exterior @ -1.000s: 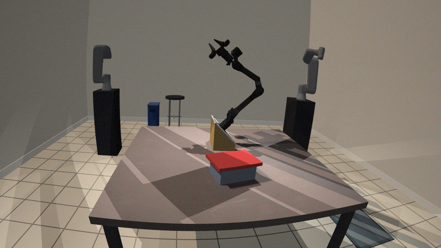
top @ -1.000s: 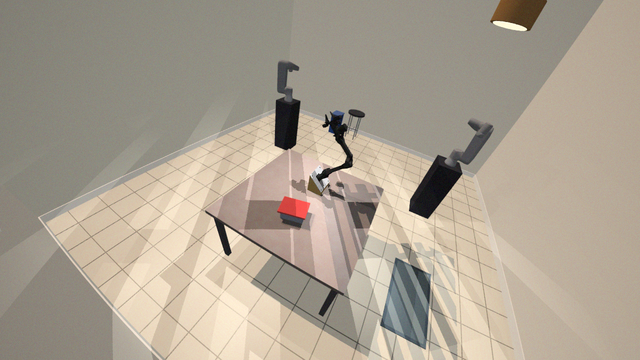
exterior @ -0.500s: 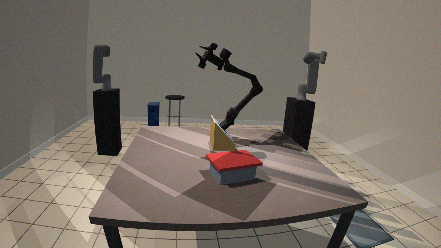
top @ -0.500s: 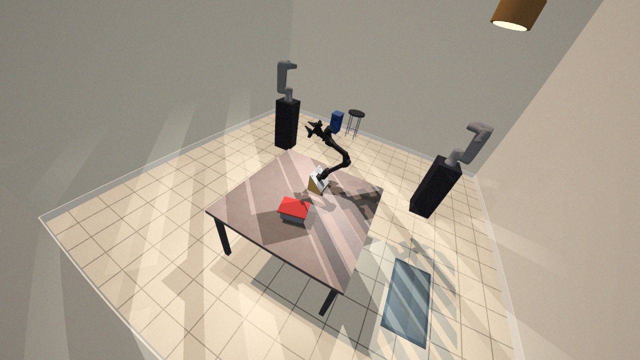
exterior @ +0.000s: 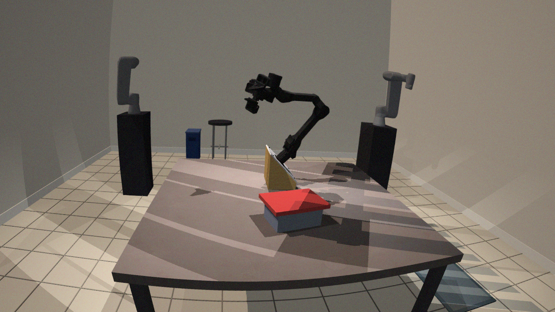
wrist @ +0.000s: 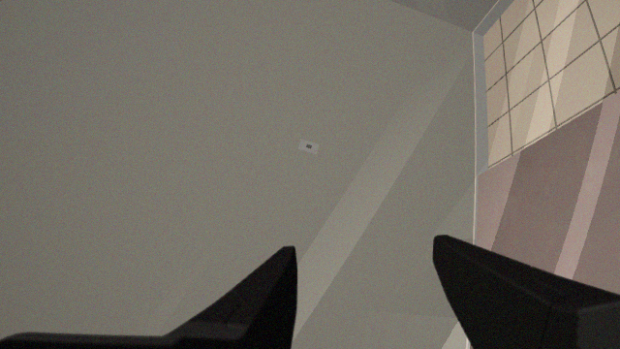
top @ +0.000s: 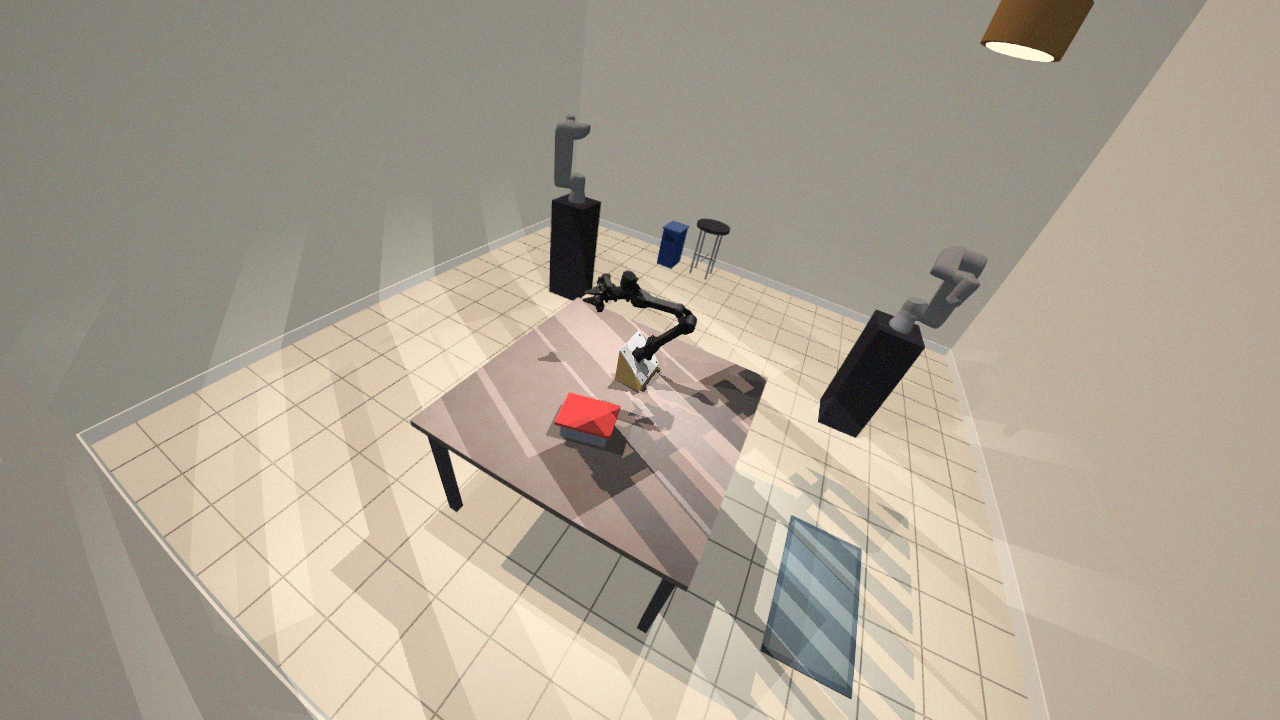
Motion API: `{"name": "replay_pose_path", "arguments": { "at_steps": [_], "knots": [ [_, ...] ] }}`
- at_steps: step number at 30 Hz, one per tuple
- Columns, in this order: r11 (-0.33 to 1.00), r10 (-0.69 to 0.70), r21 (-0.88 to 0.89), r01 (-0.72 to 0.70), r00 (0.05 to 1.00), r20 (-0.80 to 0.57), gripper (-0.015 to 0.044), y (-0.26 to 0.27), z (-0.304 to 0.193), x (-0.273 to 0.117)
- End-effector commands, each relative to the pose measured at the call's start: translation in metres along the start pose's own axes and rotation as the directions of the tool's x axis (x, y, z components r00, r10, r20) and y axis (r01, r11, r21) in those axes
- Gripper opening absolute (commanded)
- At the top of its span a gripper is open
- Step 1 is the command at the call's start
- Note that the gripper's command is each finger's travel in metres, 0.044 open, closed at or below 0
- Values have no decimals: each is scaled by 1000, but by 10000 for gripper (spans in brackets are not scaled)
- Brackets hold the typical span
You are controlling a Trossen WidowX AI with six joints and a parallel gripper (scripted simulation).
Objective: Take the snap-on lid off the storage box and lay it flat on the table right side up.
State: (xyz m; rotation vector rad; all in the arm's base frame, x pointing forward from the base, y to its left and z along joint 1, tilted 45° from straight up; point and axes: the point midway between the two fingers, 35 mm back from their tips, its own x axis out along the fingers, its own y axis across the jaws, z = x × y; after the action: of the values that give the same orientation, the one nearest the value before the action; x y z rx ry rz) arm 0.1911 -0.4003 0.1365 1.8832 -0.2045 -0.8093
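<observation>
Lid (top: 588, 413) (exterior: 293, 201), red and level, sits on the blue-grey box (top: 586, 436) (exterior: 293, 220), which stands on the table (top: 501, 394) (exterior: 186, 248) at six o'clock from the arm's wedge-shaped stand (top: 626, 368) (exterior: 274, 174) in the top and exterior views. Up at eleven o'clock from that stand, the gripper (top: 594, 299) (exterior: 249, 95) (wrist: 364, 253) is partly open, with nothing between its fingers.

The wedge block (top: 625, 368) (exterior: 277, 176) looks like yellowish wood, matt.
</observation>
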Motion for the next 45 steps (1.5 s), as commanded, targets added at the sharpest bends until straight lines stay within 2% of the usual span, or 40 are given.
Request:
{"name": "replay_pose_path", "arguments": {
  "at_steps": [1, 5, 9, 12, 19, 22, 26, 33, 40, 45],
  "knots": [
    [998, -57, -4, 57, 993, -104, 235, -26, -28, 15],
    [991, -136, -35, 131, 949, -286, 235, -61, -81, 30],
    [977, -213, -74, 202, 862, -461, 235, -99, -135, 35],
    [970, -239, -89, 226, 820, -520, 235, -113, -155, 34],
    [927, -339, -171, 333, 556, -759, 235, -181, -241, 6],
    [911, -377, -203, 358, 528, -762, 235, -193, -252, 5],
    [909, -360, -199, 366, 450, -817, 235, -202, -266, -10],
    [909, -360, -199, 366, 450, -817, 235, -203, -266, -10],
    [909, -361, -199, 367, 450, -817, 235, -252, -286, -9],
    [909, -359, -198, 367, 449, -818, 235, -256, -288, -10]
  ]
}}
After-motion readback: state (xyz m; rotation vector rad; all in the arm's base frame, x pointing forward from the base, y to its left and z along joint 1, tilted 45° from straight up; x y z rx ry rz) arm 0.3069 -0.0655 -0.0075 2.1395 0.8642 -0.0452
